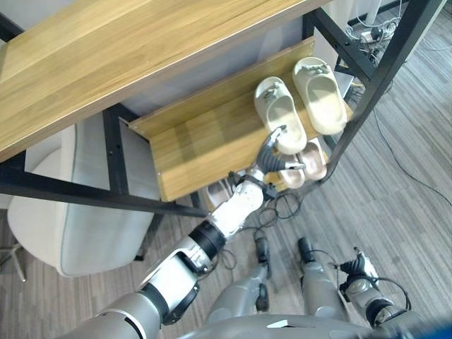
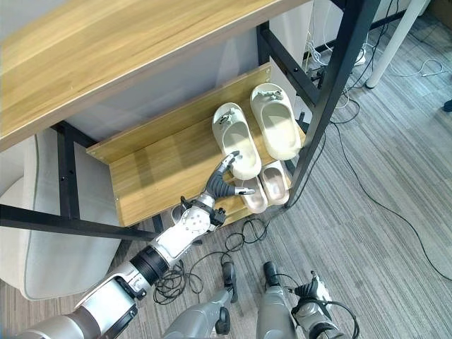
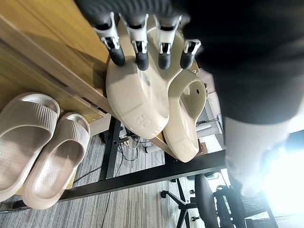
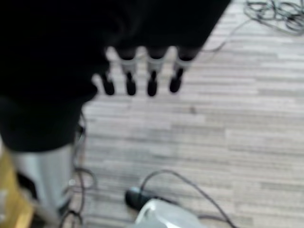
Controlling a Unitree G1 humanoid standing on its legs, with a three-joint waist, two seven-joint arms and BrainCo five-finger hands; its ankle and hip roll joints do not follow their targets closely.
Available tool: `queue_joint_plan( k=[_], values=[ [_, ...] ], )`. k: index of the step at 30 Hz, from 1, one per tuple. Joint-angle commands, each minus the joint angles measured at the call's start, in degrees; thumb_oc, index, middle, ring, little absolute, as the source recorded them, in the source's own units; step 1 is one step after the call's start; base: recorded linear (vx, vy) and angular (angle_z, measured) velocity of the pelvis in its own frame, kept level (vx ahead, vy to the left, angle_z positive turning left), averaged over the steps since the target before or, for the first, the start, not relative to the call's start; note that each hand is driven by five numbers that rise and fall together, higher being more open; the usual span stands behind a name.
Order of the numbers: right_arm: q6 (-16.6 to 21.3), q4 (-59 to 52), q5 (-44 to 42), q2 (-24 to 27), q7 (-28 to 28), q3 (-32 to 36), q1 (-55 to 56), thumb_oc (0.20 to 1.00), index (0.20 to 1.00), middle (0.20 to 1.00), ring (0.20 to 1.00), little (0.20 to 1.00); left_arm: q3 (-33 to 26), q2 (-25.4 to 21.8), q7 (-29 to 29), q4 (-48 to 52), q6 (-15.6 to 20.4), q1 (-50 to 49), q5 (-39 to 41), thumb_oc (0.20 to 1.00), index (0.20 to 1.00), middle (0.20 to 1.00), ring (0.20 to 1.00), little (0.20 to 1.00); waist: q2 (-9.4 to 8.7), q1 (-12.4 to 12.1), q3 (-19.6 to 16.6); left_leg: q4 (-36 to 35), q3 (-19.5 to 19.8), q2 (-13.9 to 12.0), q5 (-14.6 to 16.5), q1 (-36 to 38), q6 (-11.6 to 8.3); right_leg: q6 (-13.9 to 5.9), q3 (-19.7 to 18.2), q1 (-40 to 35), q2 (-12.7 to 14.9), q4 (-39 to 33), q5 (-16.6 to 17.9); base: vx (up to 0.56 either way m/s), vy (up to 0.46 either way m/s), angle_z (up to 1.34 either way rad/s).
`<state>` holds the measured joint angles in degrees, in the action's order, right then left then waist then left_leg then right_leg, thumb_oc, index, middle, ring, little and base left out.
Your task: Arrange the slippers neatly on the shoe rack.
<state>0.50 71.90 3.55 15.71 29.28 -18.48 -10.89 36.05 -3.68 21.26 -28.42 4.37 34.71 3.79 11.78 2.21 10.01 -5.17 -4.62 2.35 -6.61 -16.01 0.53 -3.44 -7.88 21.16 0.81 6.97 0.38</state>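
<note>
slippers, a cream pair (image 2: 256,131), sit at two o'clock on the rack shelf (image 2: 162,166); left hand (image 2: 224,181), fingers straight, touches the nearer heel, so nudging square seems next; right hand (image 4: 142,76) hangs relaxed.

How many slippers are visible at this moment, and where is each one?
4. Two cream slippers sit side by side on the wooden shelf: one at the left robot hand, one beside it. Two pinkish slippers lie below. Others may be hidden.

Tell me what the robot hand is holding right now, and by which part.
Nothing is gripped. The left robot hand rests straight fingertips on the heel end of the near cream slipper on the shelf. The right robot hand hangs idle over the floor.
</note>
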Motion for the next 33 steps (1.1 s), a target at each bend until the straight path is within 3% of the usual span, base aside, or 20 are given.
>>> queue_joint_plan(
  k=[1, 33],
  values=[
    [0.65, 0.34, -2.10, 1.91, 0.87, -0.59, -0.18, 1.000, 1.000, 1.000, 1.000, 1.000, 0.19, 4.24, 1.10, -5.24, 1.69, 5.54, -0.60, 1.000, 1.000, 1.000, 1.000, 1.000, 1.30, 0.07, 0.78, 3.06, 3.29, 3.23, 1.96, -3.33, 0.64, -0.53, 1.50, 0.87, 0.40, 2.10, -2.58, 0.00, 0.000, 0.00],
    [1.25, 1.17, -3.40, 0.93, 0.65, -1.66, -1.36, 1.000, 1.000, 1.000, 1.000, 1.000, 1.90, 8.31, 1.41, -7.64, 2.80, 6.92, 2.38, 1.000, 1.000, 1.000, 1.000, 1.000, -0.22, 0.42, 0.98, 3.35, 3.20, 3.18, 1.99, -3.76, 0.74, -0.46, 1.44, 1.85, 0.14, 3.31, -2.71, 0.00, 0.000, -0.01]
  ],
)
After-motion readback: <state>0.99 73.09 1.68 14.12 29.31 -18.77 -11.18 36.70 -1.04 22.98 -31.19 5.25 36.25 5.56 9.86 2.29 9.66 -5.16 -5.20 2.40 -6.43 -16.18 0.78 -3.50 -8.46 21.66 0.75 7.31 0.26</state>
